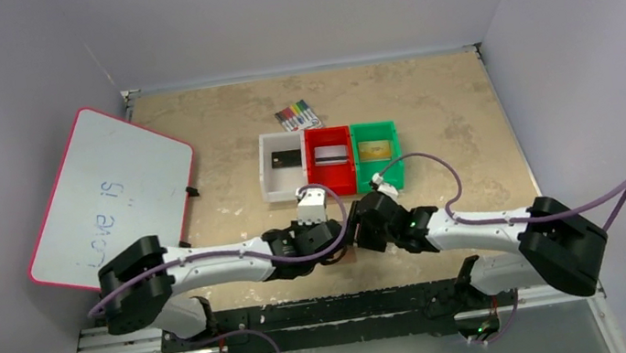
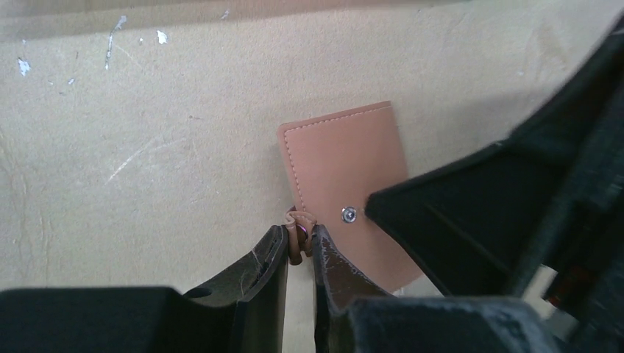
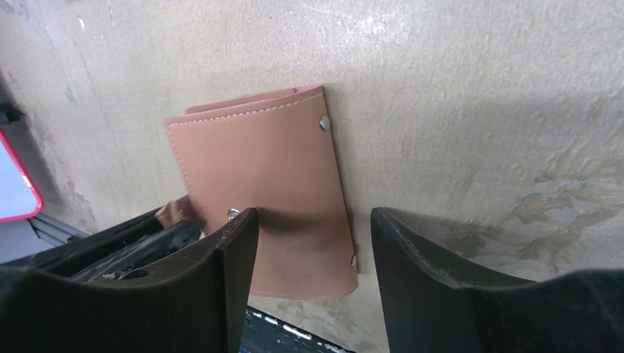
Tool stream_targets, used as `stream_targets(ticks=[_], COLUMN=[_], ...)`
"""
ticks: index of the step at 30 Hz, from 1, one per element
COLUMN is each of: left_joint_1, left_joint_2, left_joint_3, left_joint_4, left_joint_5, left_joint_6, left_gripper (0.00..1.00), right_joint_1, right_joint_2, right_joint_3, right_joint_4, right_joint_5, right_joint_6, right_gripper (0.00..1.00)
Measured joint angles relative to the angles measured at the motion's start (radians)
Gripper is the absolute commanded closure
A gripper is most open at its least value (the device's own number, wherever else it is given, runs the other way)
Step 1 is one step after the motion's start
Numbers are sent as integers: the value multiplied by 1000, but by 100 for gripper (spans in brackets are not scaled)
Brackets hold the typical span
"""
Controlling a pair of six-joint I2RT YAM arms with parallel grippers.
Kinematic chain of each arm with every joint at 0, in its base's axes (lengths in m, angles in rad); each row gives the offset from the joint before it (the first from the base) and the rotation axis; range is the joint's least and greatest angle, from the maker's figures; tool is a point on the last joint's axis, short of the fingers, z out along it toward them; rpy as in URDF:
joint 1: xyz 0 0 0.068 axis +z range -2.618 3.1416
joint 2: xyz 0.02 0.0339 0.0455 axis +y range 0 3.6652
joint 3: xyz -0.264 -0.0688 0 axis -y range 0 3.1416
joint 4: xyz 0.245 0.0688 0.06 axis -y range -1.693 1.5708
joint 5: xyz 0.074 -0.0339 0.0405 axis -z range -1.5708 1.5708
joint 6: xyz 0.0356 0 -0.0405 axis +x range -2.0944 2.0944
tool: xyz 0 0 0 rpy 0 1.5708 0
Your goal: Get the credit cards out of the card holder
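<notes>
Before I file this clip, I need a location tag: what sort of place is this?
Likely a robotics test cell: blank grey walls enclose a scuffed tabletop, with coloured bins as props.

The table (image 1: 448,111) is a tan, scuffed board with pale scratches and worn patches. At the left of the overhead frame a red-rimmed whiteboard (image 1: 109,196) with blue writing rests on it and reaches past the table's left edge. Just above centre a pack of coloured markers (image 1: 297,116) lies askew. Right below it stand a white bin (image 1: 284,192), a red bin (image 1: 333,183) and a green bin (image 1: 364,169), touching in a row. At lower centre a tan card holder (image 3: 265,162) lies flat and folded shut.
</notes>
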Motion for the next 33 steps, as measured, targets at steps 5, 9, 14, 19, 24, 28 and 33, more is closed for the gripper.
stream_targets(ticks=[5,9,14,19,24,28,33], left_joint_1=[0,0,0,0,0,0,0], left_joint_2=[-146,-230,-259,-256,-245,-241,-257], left_joint_3=[-68,-90,-90,-90,-89,-90,-142], left_joint_4=[55,85,110,126,108,27,-69], left_joint_5=[3,8,27,45,34,-12,-66], left_joint_6=[1,3,12,21,19,-24,-115], left_gripper=[91,90,89,88,88,87,85], right_joint_1=[0,0,0,0,0,0,0], right_joint_2=[27,-23,-142,-322,-438,-436,-386], right_joint_3=[39,40,40,21,-50,-93,-103], right_joint_4=[-34,-97,-212,-240,-207,-185,-87], right_joint_5=[1,28,86,109,105,90,28], right_joint_6=[-18,-18,23,56,70,68,19], right_gripper=[33,27,23,21,25,28,33])
